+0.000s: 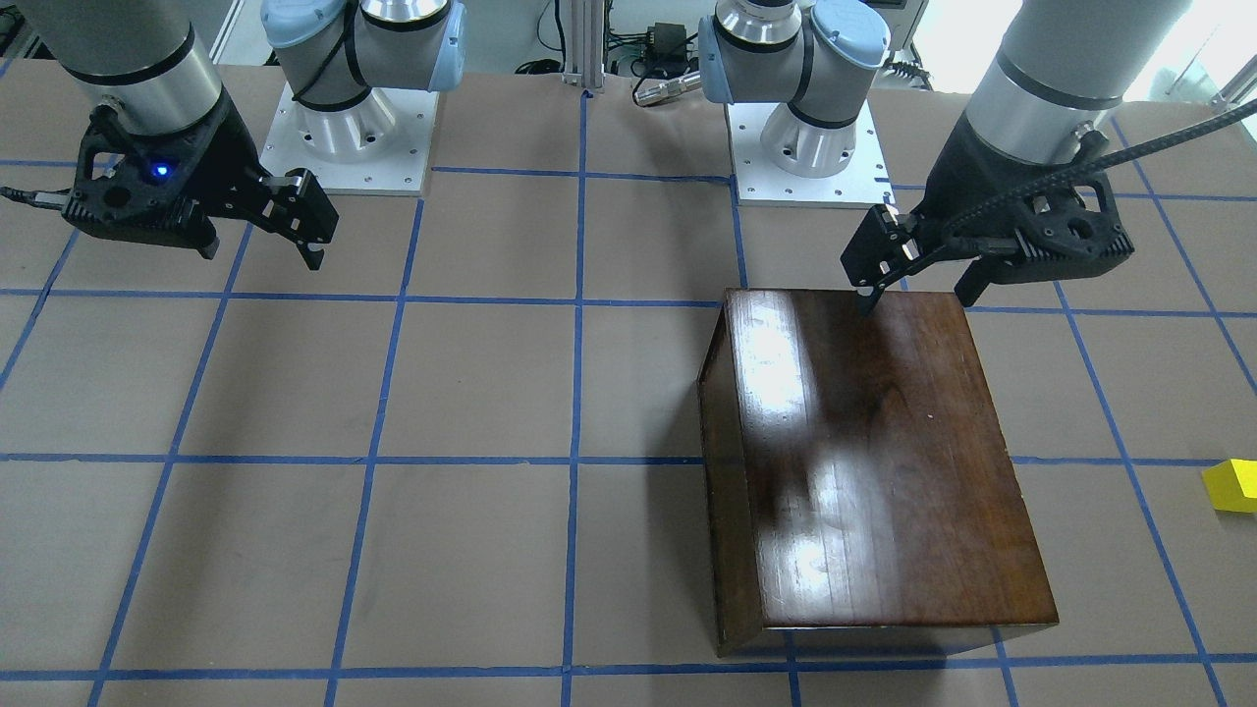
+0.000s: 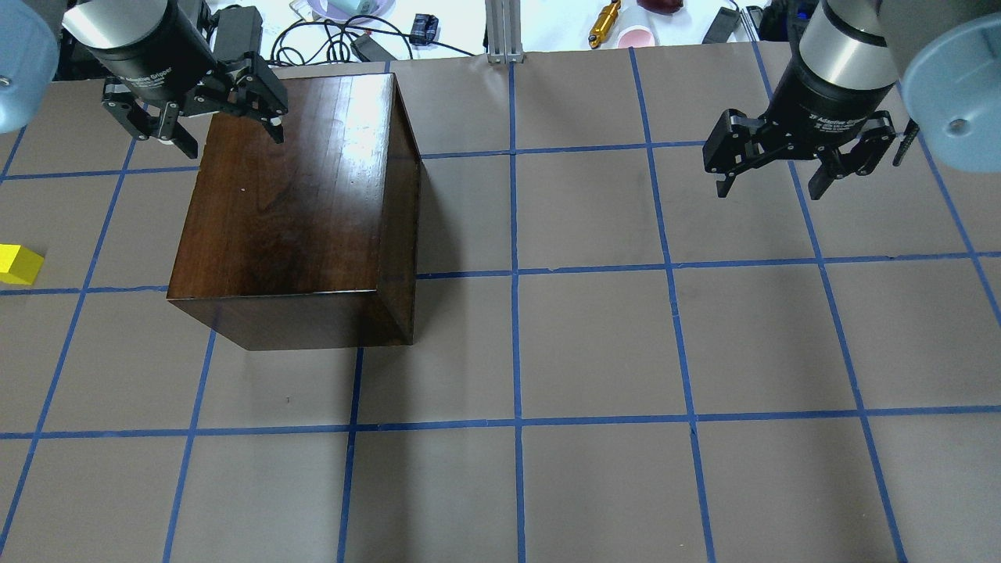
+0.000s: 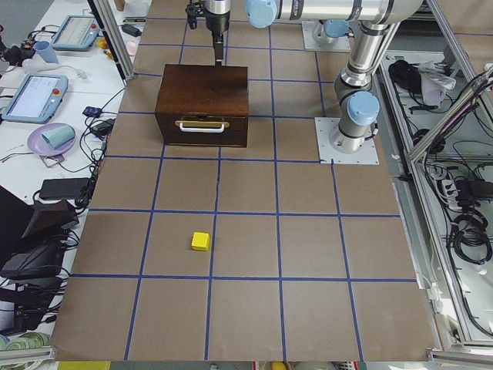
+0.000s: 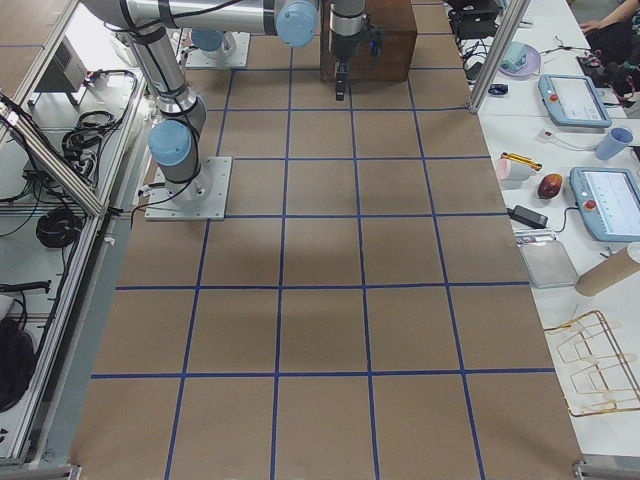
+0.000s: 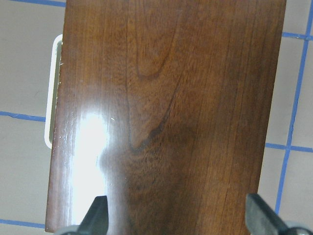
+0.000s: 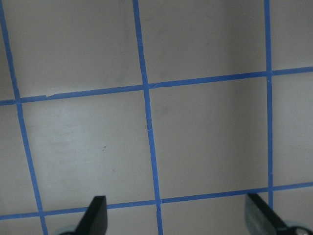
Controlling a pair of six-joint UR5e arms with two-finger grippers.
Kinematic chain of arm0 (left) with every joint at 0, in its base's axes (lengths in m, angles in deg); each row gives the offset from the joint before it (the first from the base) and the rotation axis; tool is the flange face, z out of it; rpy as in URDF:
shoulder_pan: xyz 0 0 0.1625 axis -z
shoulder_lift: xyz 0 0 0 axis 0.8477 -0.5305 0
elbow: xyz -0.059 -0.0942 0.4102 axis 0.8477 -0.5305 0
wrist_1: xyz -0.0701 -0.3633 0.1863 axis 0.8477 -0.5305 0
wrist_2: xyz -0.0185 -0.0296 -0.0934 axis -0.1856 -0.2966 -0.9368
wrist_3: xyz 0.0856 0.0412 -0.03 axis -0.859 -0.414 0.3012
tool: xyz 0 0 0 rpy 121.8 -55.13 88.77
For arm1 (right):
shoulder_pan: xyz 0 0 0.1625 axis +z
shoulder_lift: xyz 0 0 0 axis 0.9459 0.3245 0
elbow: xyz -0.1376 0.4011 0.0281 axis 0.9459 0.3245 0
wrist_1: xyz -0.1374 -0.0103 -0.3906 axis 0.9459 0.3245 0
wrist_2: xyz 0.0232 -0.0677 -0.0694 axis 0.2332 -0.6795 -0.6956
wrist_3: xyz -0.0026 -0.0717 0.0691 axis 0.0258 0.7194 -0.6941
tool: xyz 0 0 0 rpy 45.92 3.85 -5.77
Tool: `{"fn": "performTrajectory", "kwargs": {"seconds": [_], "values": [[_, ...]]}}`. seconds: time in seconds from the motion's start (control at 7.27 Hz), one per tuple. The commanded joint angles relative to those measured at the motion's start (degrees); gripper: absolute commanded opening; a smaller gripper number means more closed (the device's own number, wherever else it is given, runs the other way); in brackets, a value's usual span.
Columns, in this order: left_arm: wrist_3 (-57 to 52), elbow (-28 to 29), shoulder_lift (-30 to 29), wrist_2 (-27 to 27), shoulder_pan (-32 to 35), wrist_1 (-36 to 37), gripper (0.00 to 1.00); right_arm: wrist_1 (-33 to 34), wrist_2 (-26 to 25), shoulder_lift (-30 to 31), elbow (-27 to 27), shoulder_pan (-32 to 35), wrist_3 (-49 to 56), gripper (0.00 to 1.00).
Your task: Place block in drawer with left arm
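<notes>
The small yellow block (image 2: 19, 263) lies on the table to the left of the dark brown wooden box (image 2: 289, 195); it also shows in the front view (image 1: 1232, 484) and the left side view (image 3: 201, 240). The drawer (image 3: 202, 131) is shut in the box, its front panel and pale handle facing the block. My left gripper (image 2: 233, 143) is open and empty, hovering over the box's far edge, well away from the block. The left wrist view shows its fingertips (image 5: 95, 218) above the box top (image 5: 166, 112). My right gripper (image 2: 770, 188) is open and empty over bare table at the far right.
The table (image 2: 594, 352) is brown paper with a blue tape grid. Both arm bases (image 1: 344, 128) stand on the robot's side. Cables, tablets, cups and a bowl (image 3: 50, 139) lie off the table's far edge.
</notes>
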Motion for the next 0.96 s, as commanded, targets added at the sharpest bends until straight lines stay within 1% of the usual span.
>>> {"fn": "performTrajectory", "kwargs": {"seconds": [0.0, 0.83], "values": [[0.0, 0.0, 0.0, 0.03, 0.06, 0.0, 1.0, 0.0, 0.0, 0.0, 0.0, 0.0, 0.0, 1.0], [0.0, 0.0, 0.97, -0.49, 0.42, 0.0, 1.0, 0.0, 0.0, 0.0, 0.0, 0.0, 0.0, 1.0]]}}
